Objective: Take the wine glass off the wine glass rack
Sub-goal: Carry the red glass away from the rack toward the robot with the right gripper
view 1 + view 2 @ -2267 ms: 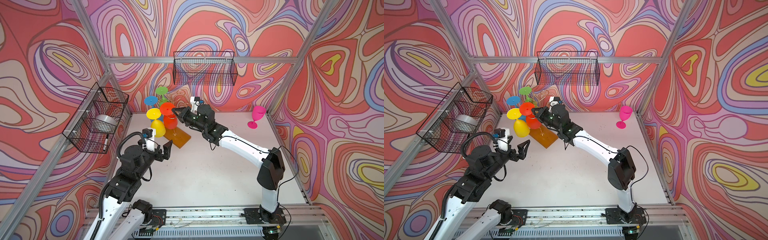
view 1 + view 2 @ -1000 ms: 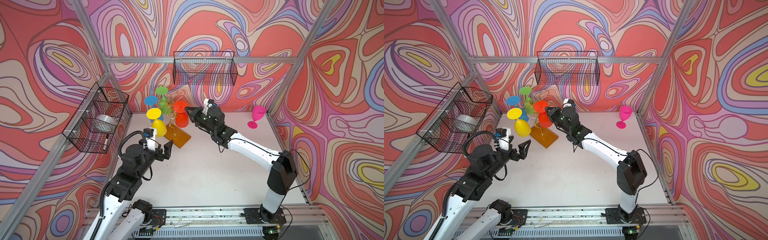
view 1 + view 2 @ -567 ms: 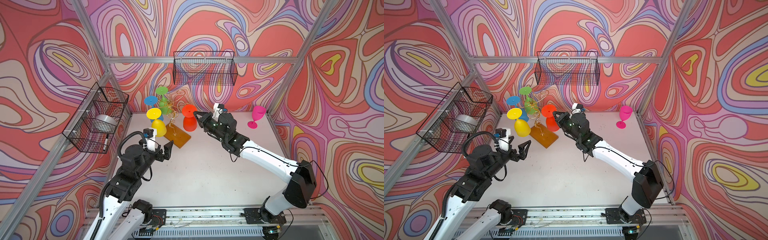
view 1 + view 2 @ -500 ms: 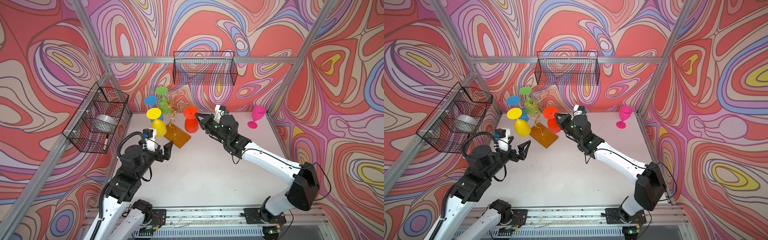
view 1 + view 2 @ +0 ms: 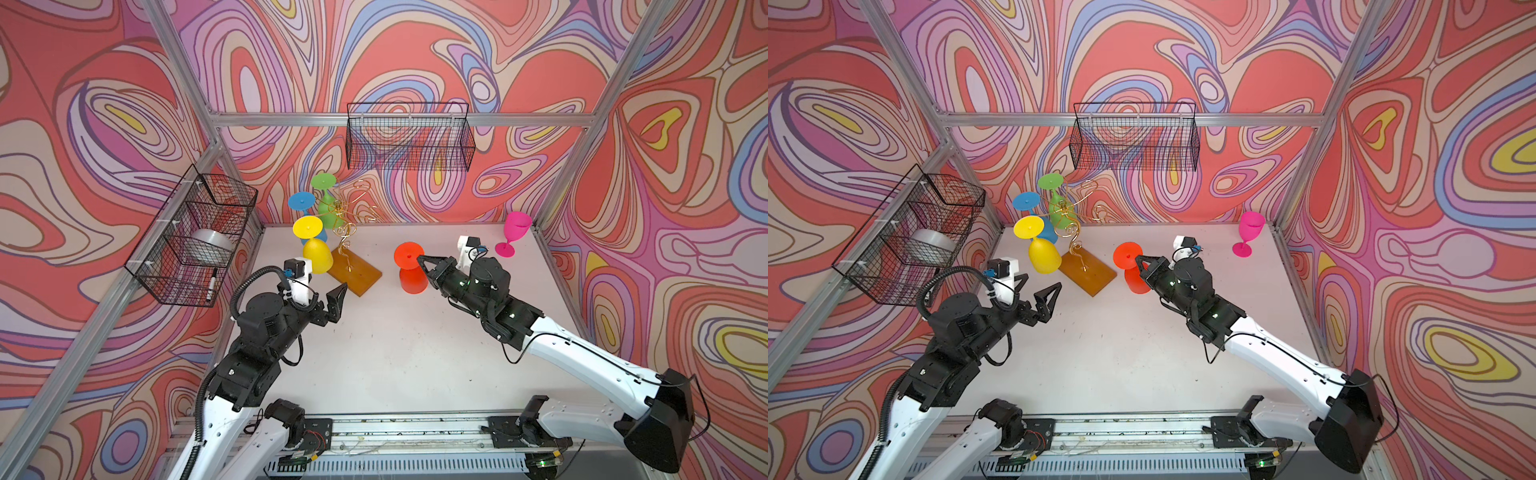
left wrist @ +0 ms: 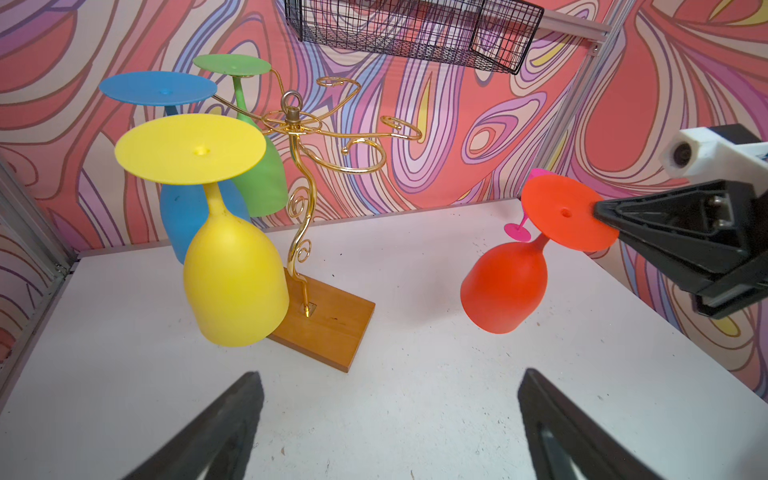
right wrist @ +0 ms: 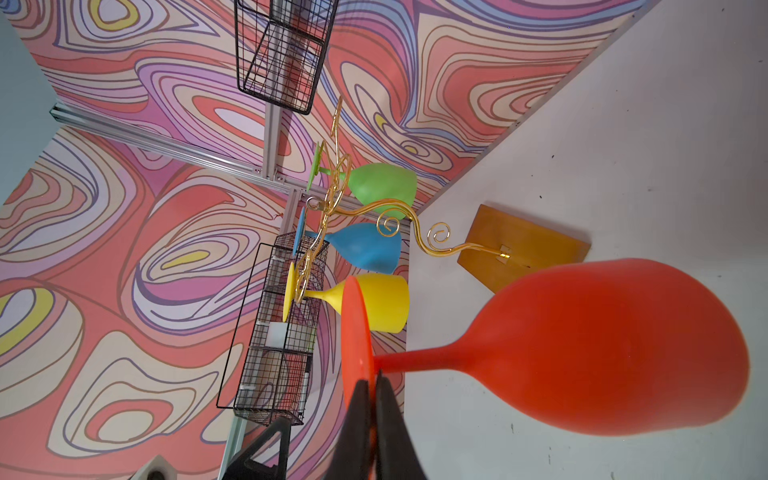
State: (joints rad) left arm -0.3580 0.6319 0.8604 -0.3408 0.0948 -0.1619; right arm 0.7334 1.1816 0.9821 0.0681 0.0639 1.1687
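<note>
An orange-red wine glass [image 5: 412, 281] hangs bowl-down and tilted well above the table, to the right of the wine glass rack and clear of its arms. My right gripper [image 5: 419, 258] is shut on the rim of its round foot [image 7: 355, 332]; the left wrist view shows the same grip [image 6: 598, 214]. The wine glass rack [image 5: 344, 232] is a gold wire tree on an amber base [image 5: 1087, 270], standing at the back left. My left gripper [image 5: 1042, 281] hovers in front of the rack, open and empty, with bare table between its fingers [image 6: 232, 415].
Yellow [image 5: 318, 255], blue [image 6: 183, 220] and green [image 5: 328, 214] glasses hang upside down on the rack. A pink glass [image 5: 515, 232] stands upright at the back right corner. Black wire baskets hang on the left wall [image 5: 191, 237] and the back wall [image 5: 409, 143].
My right gripper has pulled the orange-red glass off the rack, moving it right and down towards the table. The left arm has stayed still.
</note>
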